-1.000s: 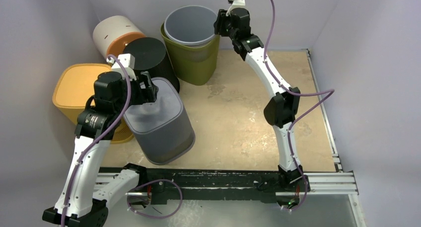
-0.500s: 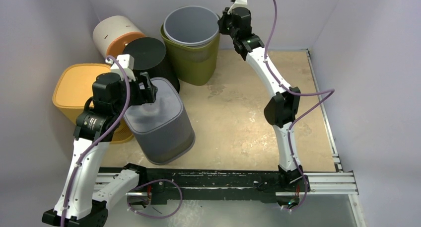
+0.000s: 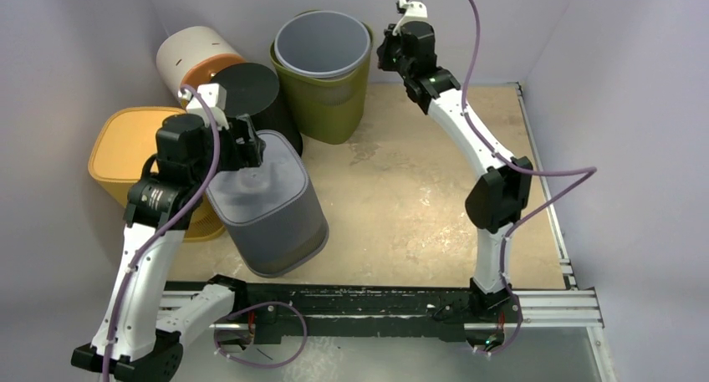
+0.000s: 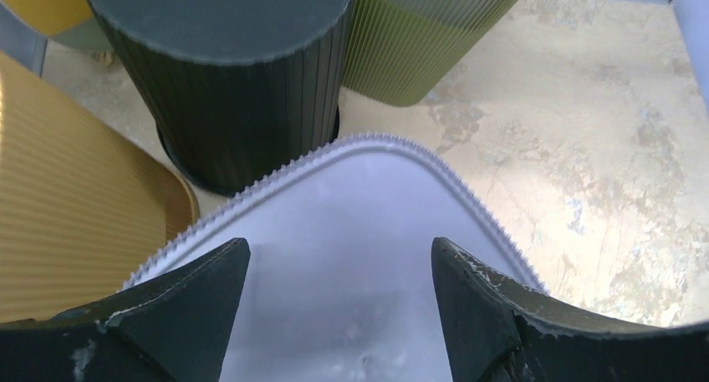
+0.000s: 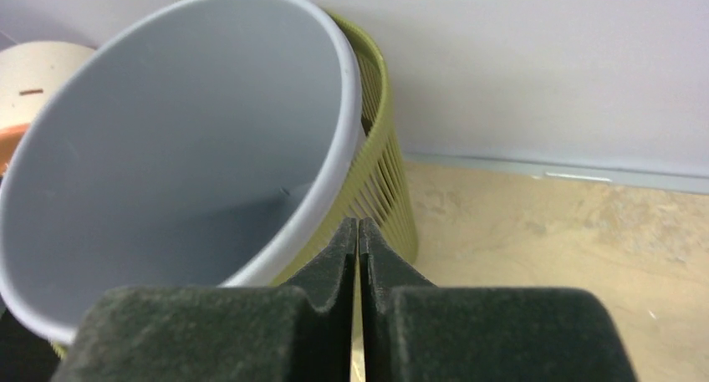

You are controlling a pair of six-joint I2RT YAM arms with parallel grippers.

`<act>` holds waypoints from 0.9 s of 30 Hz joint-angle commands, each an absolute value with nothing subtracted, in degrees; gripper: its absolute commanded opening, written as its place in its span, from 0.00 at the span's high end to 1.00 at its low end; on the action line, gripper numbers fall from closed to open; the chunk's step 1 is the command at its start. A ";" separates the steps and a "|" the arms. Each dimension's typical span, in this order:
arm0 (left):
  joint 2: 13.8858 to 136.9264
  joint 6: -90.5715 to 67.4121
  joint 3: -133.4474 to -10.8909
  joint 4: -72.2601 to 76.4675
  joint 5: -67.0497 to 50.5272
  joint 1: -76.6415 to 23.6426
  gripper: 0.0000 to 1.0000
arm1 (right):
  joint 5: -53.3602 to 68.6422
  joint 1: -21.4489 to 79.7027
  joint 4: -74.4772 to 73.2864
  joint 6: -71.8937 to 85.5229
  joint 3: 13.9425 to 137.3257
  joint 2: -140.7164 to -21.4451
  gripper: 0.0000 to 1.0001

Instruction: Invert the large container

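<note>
A grey rounded-square container (image 3: 269, 205) stands base up at the table's front left, leaning a little. My left gripper (image 3: 251, 152) is open over the rear edge of its base; in the left wrist view the fingers (image 4: 339, 247) are spread above the pale base (image 4: 351, 194) and hold nothing. A grey round bin (image 3: 322, 41) sits mouth up inside an olive ribbed bin (image 3: 334, 110) at the back. My right gripper (image 3: 387, 54) is shut and empty, just right of that bin's rim; the right wrist view shows the closed tips (image 5: 359, 225) beside the grey rim (image 5: 167, 148) and the olive wall (image 5: 380, 169).
A black ribbed cylinder (image 3: 248, 89) stands base up right behind the grey container, also in the left wrist view (image 4: 234, 81). A yellow container (image 3: 125, 152) is at the left and a white and orange cylinder (image 3: 192, 56) at the back left. Walls enclose the table.
My right arm has swung to the right, drawing the shut gripper a little away from the grey bin's rim. The left arm has barely moved.
</note>
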State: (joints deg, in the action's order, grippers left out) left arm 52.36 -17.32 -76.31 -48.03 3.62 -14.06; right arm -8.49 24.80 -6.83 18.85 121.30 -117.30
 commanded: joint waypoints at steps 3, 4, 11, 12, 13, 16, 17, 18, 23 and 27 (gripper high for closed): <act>61.80 -16.24 -91.48 -45.24 4.49 -14.41 0.23 | -11.18 24.78 -5.93 18.60 111.98 -104.30 0.72; 64.31 -17.14 -94.21 -45.15 4.43 -14.37 0.23 | -11.77 24.78 -6.08 18.38 110.99 -102.82 0.68; 84.03 -28.45 -112.20 -40.83 0.97 -14.37 0.31 | -14.11 24.53 -11.48 14.54 107.97 -95.67 0.36; 86.99 -29.73 -113.85 -40.85 0.81 -14.45 0.33 | -15.04 24.46 -12.53 14.02 107.56 -94.73 0.31; 89.89 -30.85 -116.49 -40.87 0.79 -14.50 0.34 | -15.90 24.30 -13.20 13.71 107.02 -93.80 0.26; 96.84 -33.05 -123.36 -40.57 3.19 -14.86 0.35 | -16.55 23.35 -12.98 12.94 103.12 -89.96 0.18; 98.56 -33.59 -124.77 -40.27 4.41 -15.14 0.36 | -16.23 22.95 -12.48 12.86 101.52 -88.70 0.17; 100.17 -34.03 -125.85 -40.06 5.67 -15.26 0.36 | -15.93 22.45 -12.16 12.68 99.78 -87.66 0.16; 103.71 -37.33 -124.85 -34.79 10.00 -15.57 0.36 | -14.40 19.95 -11.48 11.86 95.51 -84.36 0.15; 104.88 -38.76 -124.33 -31.27 13.75 -16.65 0.37 | -12.57 18.18 -10.54 12.16 92.96 -83.34 0.15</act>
State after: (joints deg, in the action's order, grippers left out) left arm 106.10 -35.53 -122.67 -39.35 8.47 -15.46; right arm -13.98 19.55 -12.99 13.23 94.63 -85.69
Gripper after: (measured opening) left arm 0.637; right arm 0.849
